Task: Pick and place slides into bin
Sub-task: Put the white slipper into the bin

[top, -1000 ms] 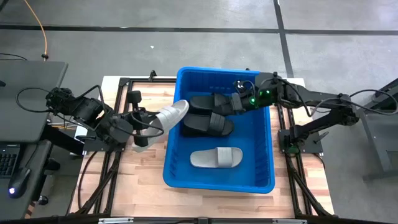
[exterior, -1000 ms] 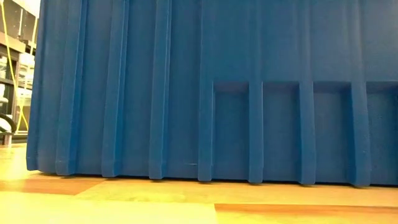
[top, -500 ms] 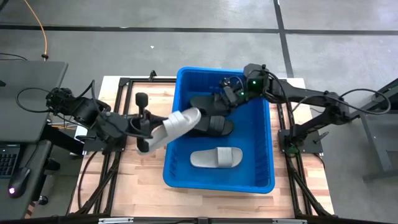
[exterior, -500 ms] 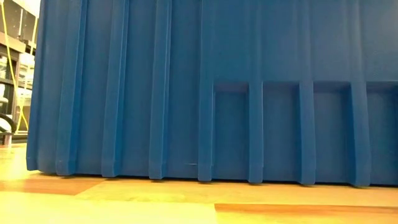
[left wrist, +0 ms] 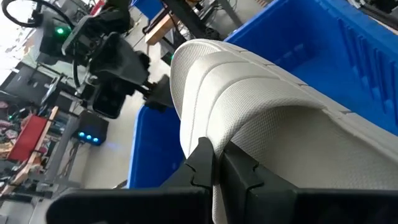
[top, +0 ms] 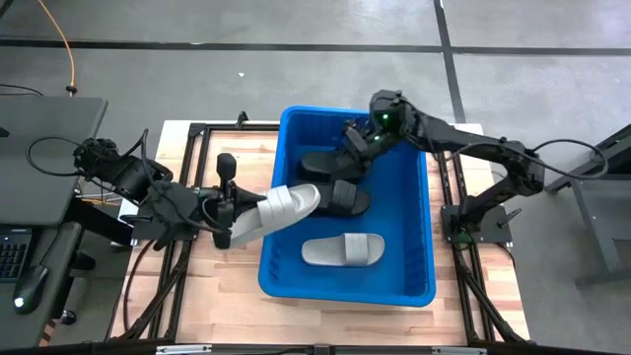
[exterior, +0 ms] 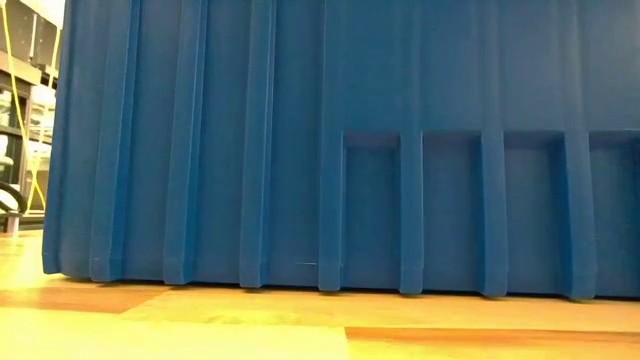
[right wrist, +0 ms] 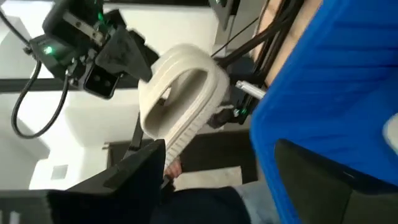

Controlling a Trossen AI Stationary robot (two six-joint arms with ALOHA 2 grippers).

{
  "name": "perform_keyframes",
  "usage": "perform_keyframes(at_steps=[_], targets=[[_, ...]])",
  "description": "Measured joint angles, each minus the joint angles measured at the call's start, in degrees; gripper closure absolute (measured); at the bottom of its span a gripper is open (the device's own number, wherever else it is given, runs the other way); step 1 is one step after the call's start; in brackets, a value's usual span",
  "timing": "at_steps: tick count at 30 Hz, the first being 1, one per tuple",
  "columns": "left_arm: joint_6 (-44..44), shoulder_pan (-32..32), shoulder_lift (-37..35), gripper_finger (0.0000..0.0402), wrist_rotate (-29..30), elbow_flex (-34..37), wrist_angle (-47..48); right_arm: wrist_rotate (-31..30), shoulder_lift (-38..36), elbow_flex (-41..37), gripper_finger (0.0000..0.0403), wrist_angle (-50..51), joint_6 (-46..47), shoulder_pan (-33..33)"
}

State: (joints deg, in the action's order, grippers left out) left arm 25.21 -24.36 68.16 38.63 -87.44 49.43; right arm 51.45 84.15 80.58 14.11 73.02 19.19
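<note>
The blue bin (top: 414, 237) stands mid-table; in the low view its ribbed wall (exterior: 350, 150) fills the picture. Inside lie two black slides (top: 330, 163) (top: 343, 197) and a pale slide (top: 343, 249). Another pale slide (top: 281, 207) reaches over the bin's left rim, with my left gripper (top: 232, 212) shut on it. My right gripper (top: 355, 138) stands open above the black slides at the bin's far end, touching nothing. The right wrist view shows its spread fingers (right wrist: 143, 171), the held slide (right wrist: 180, 93) and the bin's wall (right wrist: 329, 93). My left gripper pinches the pale slide between its two fingers (left wrist: 208, 165) at the edge of the ribbed strap (left wrist: 211, 68). The fingers come nearly level from the table's left, along the slide. The slide is lifted clear, its free end over the bin's left rim.
Dark frame rails (top: 197, 138) run along the wooden table top (top: 207, 286) left of the bin, and more rails (top: 463, 227) stand on its right. A desk with cables (top: 39, 148) sits beyond the table's left edge.
My left gripper has rolled and swung its slide toward the table's near edge; the slide's free end now reaches over the bin's left rim instead of pointing at the far corner. My right gripper, still open, has moved toward the bin's far left corner and turned.
</note>
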Motion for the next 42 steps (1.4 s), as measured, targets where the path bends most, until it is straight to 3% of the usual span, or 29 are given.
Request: perform_keyframes(at_steps=[12,32,36,42], targets=[[-0.1,0.0,1.6,0.0401,-1.1,0.1,0.8,6.1,6.6,0.0,0.0114,-17.9,10.4,-3.6],[0.0,0.0,2.5,0.0401,0.4,0.0,0.0,7.8,9.7,0.0,0.0119,-19.0,17.2,-8.2],[0.0,0.0,2.5,0.0401,1.2,0.0,-0.1,7.1,9.8,0.0,0.0149,-19.1,17.2,-9.3],[0.0,0.0,2.5,0.0401,1.6,0.0,-0.2,7.0,9.9,0.0,0.0231,-19.2,17.0,-9.5]])
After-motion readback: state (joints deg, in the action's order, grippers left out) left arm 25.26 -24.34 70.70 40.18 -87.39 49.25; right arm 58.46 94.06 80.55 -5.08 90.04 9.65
